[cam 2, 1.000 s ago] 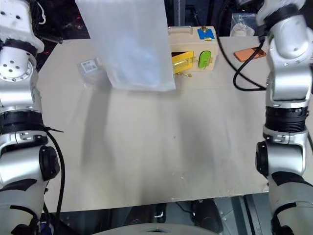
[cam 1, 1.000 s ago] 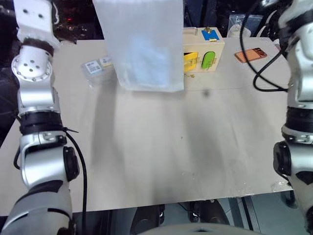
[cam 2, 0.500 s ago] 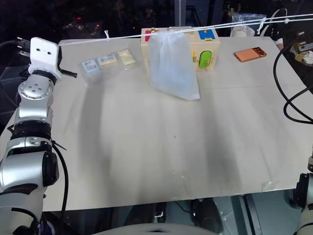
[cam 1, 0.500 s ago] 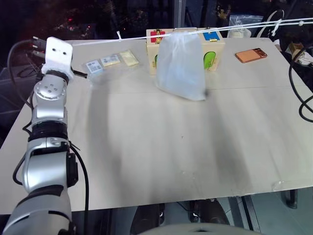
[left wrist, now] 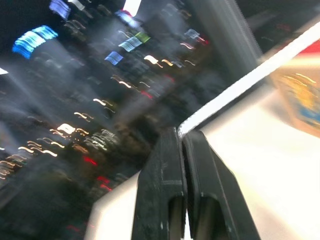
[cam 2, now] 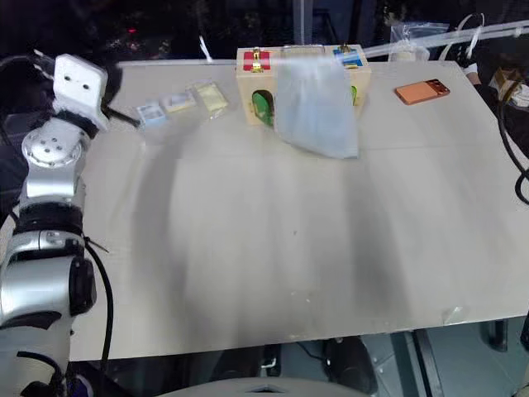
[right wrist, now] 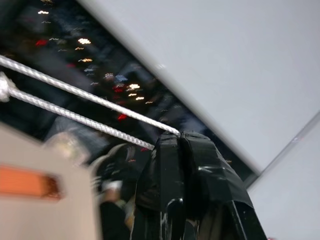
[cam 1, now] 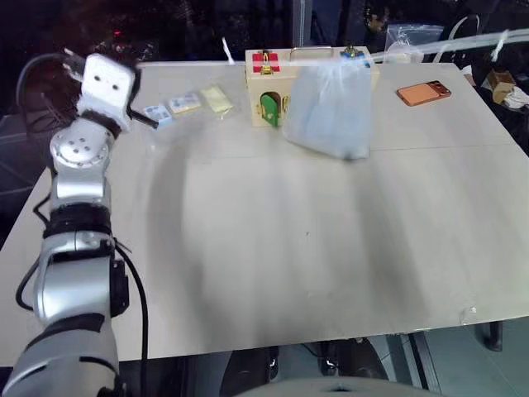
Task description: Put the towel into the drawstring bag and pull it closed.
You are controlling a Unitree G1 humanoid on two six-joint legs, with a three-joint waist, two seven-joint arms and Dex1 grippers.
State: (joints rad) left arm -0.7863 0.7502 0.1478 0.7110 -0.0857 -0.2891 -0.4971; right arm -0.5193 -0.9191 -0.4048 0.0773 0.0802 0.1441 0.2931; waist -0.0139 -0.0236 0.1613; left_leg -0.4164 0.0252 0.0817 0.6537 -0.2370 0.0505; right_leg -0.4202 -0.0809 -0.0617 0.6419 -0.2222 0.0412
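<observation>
Drawstring bag [cam 1: 329, 112] hangs at the far side of the counter [cam 1: 289, 248], its mouth gathered narrow at the top, its lower corner at or just over the counter surface; cannot tell whether it touches. It sits in front of a wooden box [cam 1: 277, 95] with a red patch on top and a green oval on its face, covering the box's right half. A pale bluish mass shows through the mesh, likely the towel [cam 2: 318, 103], outline not clear. Thin white cords [right wrist: 75, 105] run out from the bag mouth to both sides, drawn taut. Left claw [left wrist: 181, 134] is pinched tight on one cord end, fingers pressed together with the cord [left wrist: 240, 85] leading away from the tips. Right claw [right wrist: 179, 136] likewise clamped on the two strands at its tips. Left arm is raised at the counter's far left corner. Clear packet with small cards [cam 1: 186, 106] lies left of the box; an orange phone-like slab [cam 1: 424, 93] lies well to the right of the bag.
</observation>
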